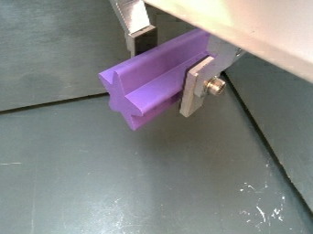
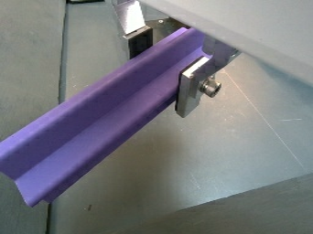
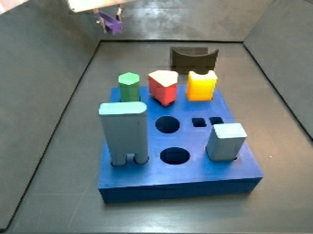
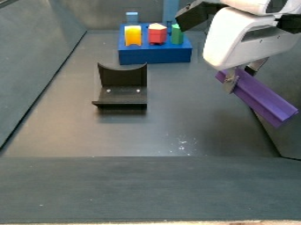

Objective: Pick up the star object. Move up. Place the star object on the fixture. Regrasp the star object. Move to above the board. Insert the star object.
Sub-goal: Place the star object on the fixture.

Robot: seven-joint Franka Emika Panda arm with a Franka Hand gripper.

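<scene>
The star object [image 1: 146, 82] is a long purple ridged prism, held level between my gripper's [image 1: 169, 73] silver fingers. It runs long across another wrist view [image 2: 98, 128], where my gripper [image 2: 166, 71] clamps it near one end. In a side view the gripper [image 4: 241, 75] hangs above the dark floor with the star object [image 4: 265, 98] sticking out below it, off to the side of the fixture [image 4: 121, 88]. The gripper [image 3: 108, 18] and star object [image 3: 112, 23] sit at the far corner, away from the blue board [image 3: 184, 178] and the fixture [image 3: 192, 58].
The board carries a green hexagonal peg [image 3: 128, 87], a red peg [image 3: 163, 87], a yellow block [image 3: 202, 85], a tall teal block [image 3: 123, 132] and a pale block [image 3: 226, 142]. Grey walls ring the floor.
</scene>
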